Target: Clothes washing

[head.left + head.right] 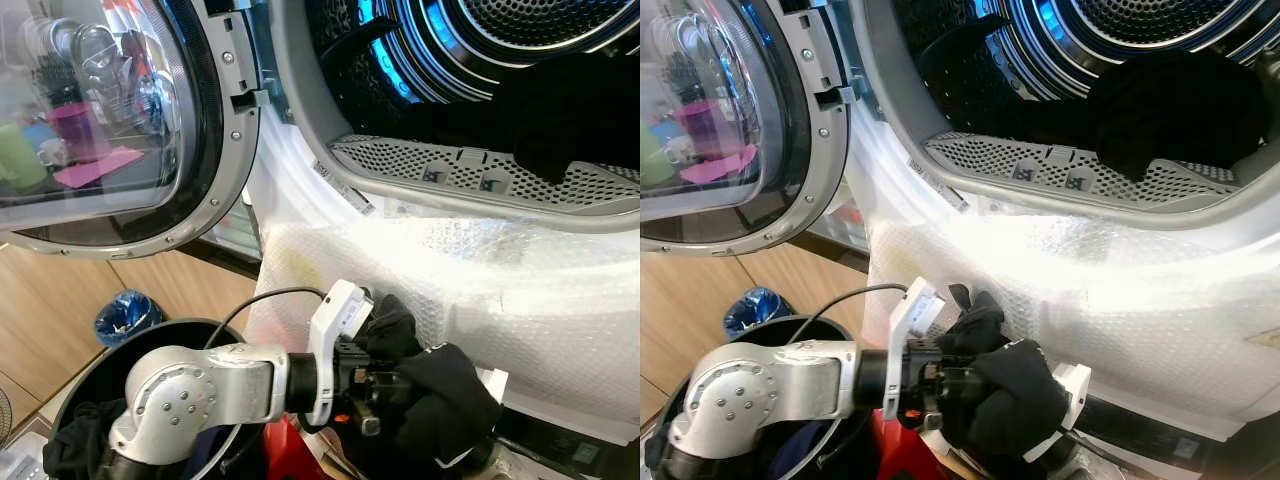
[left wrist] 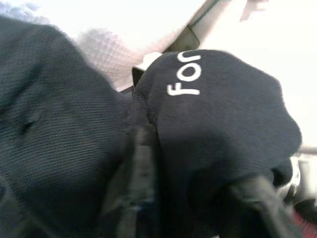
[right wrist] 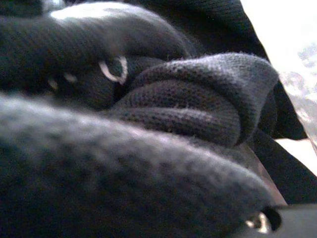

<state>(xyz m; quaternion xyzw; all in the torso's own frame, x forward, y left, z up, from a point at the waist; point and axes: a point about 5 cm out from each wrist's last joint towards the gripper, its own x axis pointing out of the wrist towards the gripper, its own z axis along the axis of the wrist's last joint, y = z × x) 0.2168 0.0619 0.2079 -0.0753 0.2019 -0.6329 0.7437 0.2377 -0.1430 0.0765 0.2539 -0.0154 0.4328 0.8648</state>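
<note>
So the left silver arm (image 1: 200, 385) is bent across low in front of the machine, wrist pointing right, and the left gripper (image 1: 400, 385) is buried in a bunched black garment with white lettering (image 1: 440, 395). Can't tell how its fingers sit under the cloth. The bundle hangs in front of the bubble-wrapped white front panel (image 1: 520, 300), no clear long axis, just a lump. Down left, the round black laundry basket (image 1: 90, 375) has dark clothes in it. Up right, the open drum (image 1: 1160, 40) holds another dark garment (image 1: 1180, 105) on its lip. The right wrist view is pressed up against dark knit fabric (image 3: 198, 99).
</note>
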